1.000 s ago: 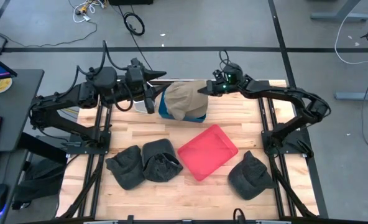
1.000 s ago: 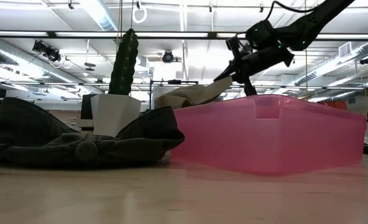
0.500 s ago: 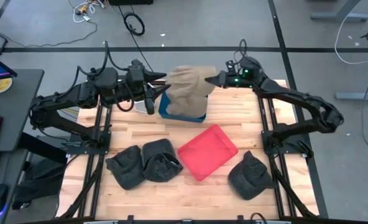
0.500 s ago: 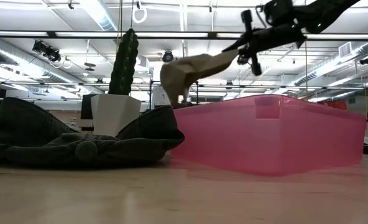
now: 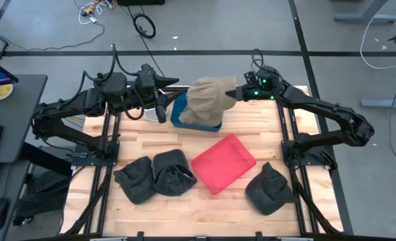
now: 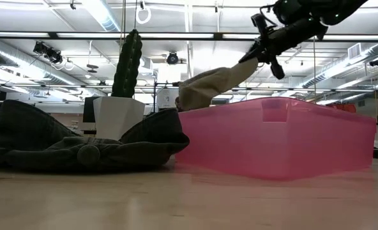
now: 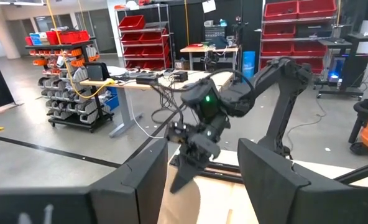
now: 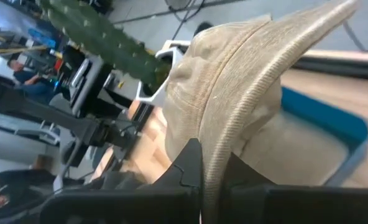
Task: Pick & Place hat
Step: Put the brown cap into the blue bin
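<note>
A tan hat (image 5: pixel 207 98) hangs over a blue bin (image 5: pixel 196 121) near the table's far edge. My right gripper (image 5: pixel 237 94) is shut on its brim, at the hat's right side. The low view shows the hat (image 6: pixel 213 83) slanting down from the gripper (image 6: pixel 258 53), with its lower end hidden behind the pink tray (image 6: pixel 278 137). My left gripper (image 7: pixel 202 186) is open and waits just left of the bin (image 5: pixel 164 98). It touches nothing. My right gripper pinches the brim's edge (image 8: pixel 213 163) between its two fingers (image 8: pixel 190 163). It comes slanting down from the table's right side. The crown (image 8: pixel 224 93) slants down and away from the fingers over the blue bin (image 8: pixel 324 121). Whether the hat's lower end touches the bin cannot be seen.
A red tray (image 5: pixel 223 163) lies mid-table. Two dark hats (image 5: pixel 132 178) (image 5: pixel 174 172) lie at the near left and a third (image 5: pixel 269 188) at the near right. A cactus (image 6: pixel 127 62) in a white pot (image 6: pixel 115 116) stands by my left arm.
My right gripper has risen and moved toward the table's right edge, keeping hold of the brim. It has drawn the tan hat up from the blue bin. The hat first hung low over the bin, and its crown now slants down from higher up over the bin.
</note>
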Available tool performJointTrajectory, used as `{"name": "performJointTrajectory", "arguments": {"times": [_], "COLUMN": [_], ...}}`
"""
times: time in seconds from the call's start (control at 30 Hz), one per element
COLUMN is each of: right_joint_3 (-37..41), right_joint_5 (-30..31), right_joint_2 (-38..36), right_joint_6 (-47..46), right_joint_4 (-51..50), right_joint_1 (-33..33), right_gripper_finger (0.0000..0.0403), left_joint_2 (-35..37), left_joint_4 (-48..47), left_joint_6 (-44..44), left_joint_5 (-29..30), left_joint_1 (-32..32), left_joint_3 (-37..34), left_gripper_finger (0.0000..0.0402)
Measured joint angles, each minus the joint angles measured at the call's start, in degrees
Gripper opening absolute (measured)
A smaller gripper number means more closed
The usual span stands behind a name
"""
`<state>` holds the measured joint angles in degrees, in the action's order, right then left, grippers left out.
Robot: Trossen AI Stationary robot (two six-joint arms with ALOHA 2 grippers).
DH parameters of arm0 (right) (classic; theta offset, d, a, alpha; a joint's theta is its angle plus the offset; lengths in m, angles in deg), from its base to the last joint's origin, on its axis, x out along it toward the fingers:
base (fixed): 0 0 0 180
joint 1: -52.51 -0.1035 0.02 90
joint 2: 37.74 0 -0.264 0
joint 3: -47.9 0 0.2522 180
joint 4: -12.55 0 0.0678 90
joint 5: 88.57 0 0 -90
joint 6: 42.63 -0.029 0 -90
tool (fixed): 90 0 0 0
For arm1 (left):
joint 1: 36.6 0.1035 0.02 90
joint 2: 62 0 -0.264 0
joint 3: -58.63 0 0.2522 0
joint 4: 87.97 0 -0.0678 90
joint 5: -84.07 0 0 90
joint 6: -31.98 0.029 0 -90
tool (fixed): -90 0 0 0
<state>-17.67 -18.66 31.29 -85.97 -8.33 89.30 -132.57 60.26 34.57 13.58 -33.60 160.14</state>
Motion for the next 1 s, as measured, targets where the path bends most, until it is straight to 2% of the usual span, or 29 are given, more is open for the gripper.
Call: {"name": "performJointTrajectory", "arguments": {"times": [0.33, 0.5, 0.63, 1.0], "right_joint_3": [0.00, 0.00, 0.00, 0.00], "right_joint_5": [-1.02, -0.85, -1.03, -0.99], "right_joint_2": [8.99, 12.72, 15.49, 18.02], "right_joint_6": [-1.95, -6.15, -12.54, -17.44], "right_joint_4": [4.75, 9.08, 7.91, 10.37], "right_joint_1": [-5.74, -5.64, -5.45, -2.97], "right_gripper_finger": [0.0004, 0.0004, 0.0004, 0.0004], "left_joint_2": [0.00, 0.00, 0.00, 0.00], "left_joint_4": [0.45, 0.45, 0.42, 0.42], "left_joint_6": [-1.19, -1.95, -2.22, -2.36], "left_joint_5": [-0.01, -0.01, -0.02, 0.38], "left_joint_1": [-0.31, -1.21, -1.52, -3.26], "left_joint_3": [0.02, 0.02, 0.02, 0.02], "left_gripper_finger": [0.0199, 0.0199, 0.0199, 0.0199]}}
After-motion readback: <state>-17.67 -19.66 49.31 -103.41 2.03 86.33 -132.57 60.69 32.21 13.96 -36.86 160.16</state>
